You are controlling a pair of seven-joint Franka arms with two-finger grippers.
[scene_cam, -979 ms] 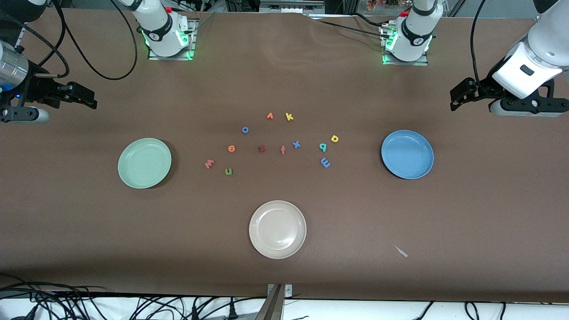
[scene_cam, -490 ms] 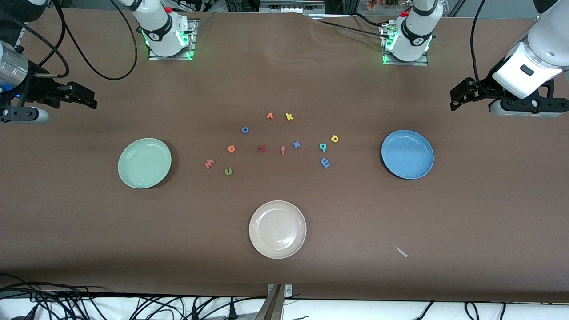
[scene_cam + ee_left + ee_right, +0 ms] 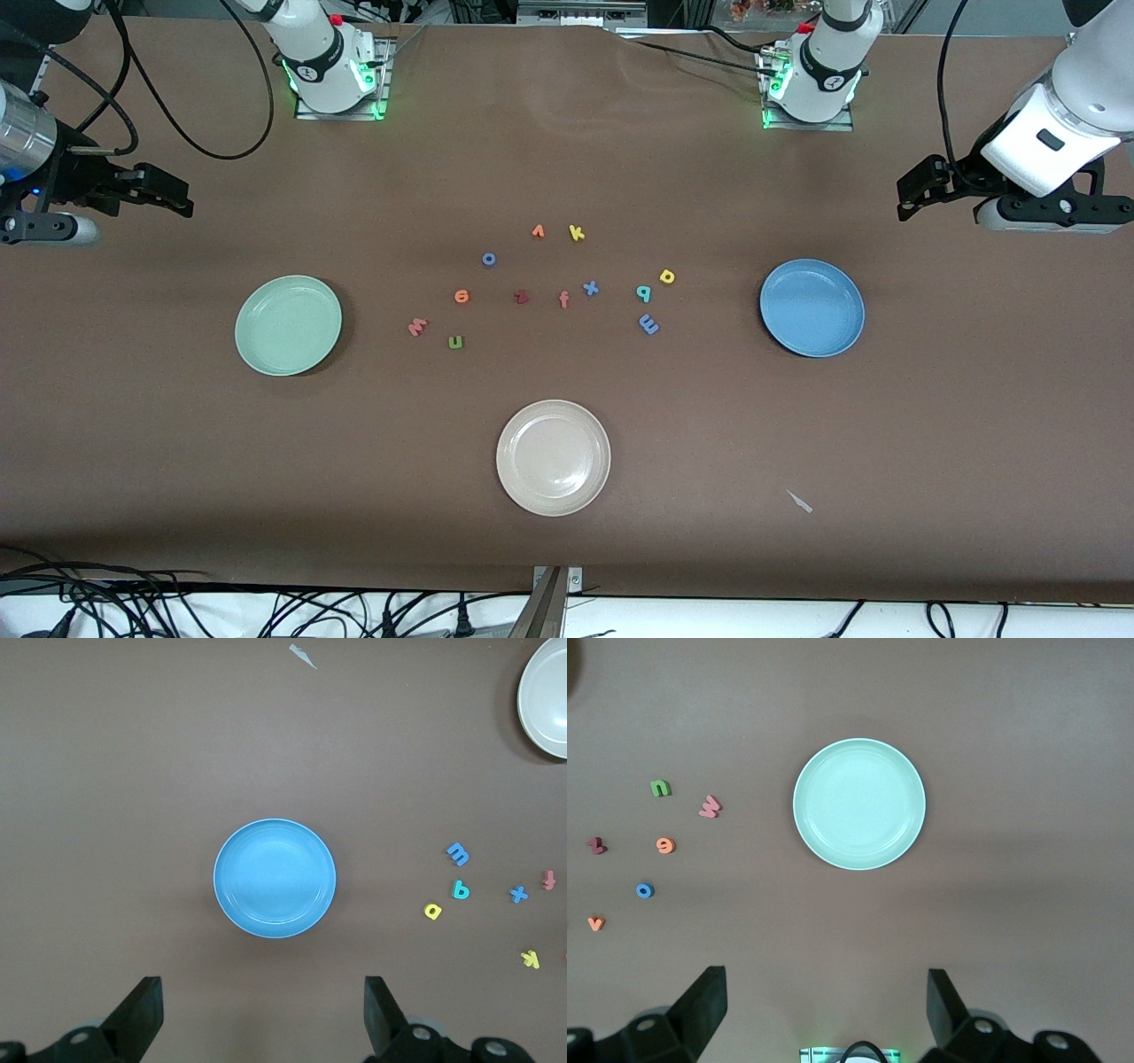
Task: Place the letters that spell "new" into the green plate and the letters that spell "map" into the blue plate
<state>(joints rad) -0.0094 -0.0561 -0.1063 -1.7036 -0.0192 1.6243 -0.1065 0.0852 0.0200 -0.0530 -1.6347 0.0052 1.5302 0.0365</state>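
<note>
My left gripper (image 3: 263, 1019) and right gripper (image 3: 826, 1010) hung w/ jaws apart at opposite tabletop ends. Round mint-green plate (image 3: 288, 325) and round blue plate (image 3: 811, 307) lay empty; small foam letters (image 3: 540, 285) sat mid-tabletop btwn them.

Even overhead light falls on the brown table (image 3: 930, 425), bright and without glare. The green plate (image 3: 288, 325) and the blue plate (image 3: 811, 307) cast short, soft shadows. A darker band lies along the table edge nearest the front camera. Green lamps glow at both arm bases. Both wrist views are sharp.
</note>
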